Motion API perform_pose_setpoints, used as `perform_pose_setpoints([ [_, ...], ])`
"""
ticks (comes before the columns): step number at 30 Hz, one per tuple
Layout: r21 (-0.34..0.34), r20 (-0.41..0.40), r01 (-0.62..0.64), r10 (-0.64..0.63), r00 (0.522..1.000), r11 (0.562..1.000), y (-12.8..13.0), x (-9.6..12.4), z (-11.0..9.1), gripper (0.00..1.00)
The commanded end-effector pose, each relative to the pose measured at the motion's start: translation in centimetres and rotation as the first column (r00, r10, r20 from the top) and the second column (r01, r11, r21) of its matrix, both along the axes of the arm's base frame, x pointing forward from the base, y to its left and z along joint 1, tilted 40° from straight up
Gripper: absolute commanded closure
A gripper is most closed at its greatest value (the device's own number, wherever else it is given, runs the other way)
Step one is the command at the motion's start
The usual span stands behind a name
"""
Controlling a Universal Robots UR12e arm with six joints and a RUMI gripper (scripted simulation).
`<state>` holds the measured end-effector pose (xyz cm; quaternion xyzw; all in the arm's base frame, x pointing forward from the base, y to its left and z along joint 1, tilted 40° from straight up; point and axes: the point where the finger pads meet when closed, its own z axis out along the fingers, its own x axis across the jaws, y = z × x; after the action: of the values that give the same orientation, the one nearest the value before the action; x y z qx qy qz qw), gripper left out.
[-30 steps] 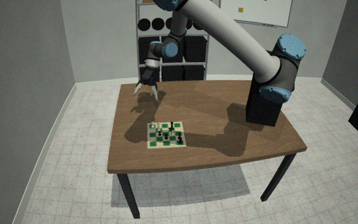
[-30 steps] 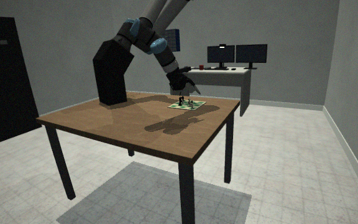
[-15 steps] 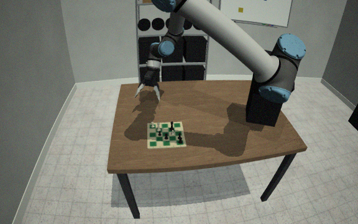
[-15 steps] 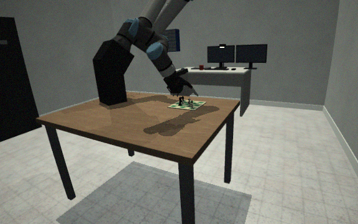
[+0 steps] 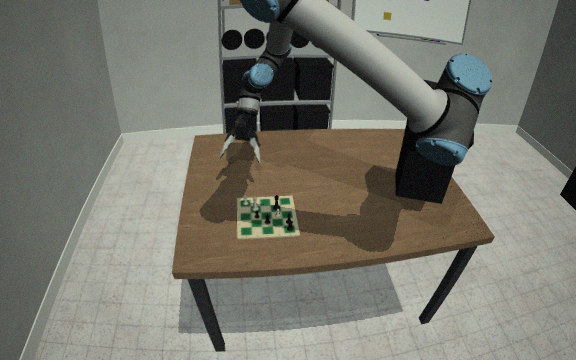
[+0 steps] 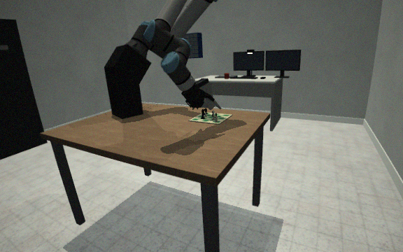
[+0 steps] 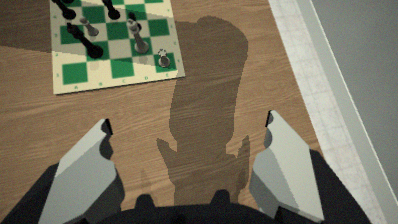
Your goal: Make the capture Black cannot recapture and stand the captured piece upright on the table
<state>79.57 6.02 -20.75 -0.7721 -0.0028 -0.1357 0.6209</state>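
Wide-open gripper (image 7: pixel 189 145) (empty) near board (image 7: pixel 117 82).
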Motion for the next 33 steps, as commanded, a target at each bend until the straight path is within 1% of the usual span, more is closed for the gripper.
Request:
perform_pose_setpoints([
  [1, 0.044, 0.009, -0.032, 0.032, 0.999, 0.999, -0.2, -0.5, -0.7, 0.0],
  [4, 0.07, 0.014, -0.048, 0.048, 0.999, 0.996, -0.1, -0.9, -1.0, 0.0],
  [8, 0.07, 0.014, -0.049, 0.048, 0.999, 0.996, -0.1, -0.9, -1.0, 0.0],
  [10, 0.097, 0.02, -0.063, 0.061, 0.998, 0.993, -0.1, -1.2, -1.3, 0.0],
  [17, 0.137, 0.03, -0.083, 0.079, 0.996, 0.987, -0.1, -1.8, -1.6, 0.0],
  [22, 0.178, 0.039, -0.113, 0.108, 0.993, 0.978, 0.1, -2.5, -2.3, 0.0],
  [25, 0.178, 0.039, -0.113, 0.108, 0.993, 0.978, 0.1, -2.5, -2.3, 0.0],
  [28, 0.22, 0.051, -0.137, 0.129, 0.99, 0.966, 0.2, -3.1, -2.8, 0.0],
  [33, 0.247, 0.06, -0.15, 0.139, 0.988, 0.957, 0.2, -3.5, -3.0, 0.0],
])
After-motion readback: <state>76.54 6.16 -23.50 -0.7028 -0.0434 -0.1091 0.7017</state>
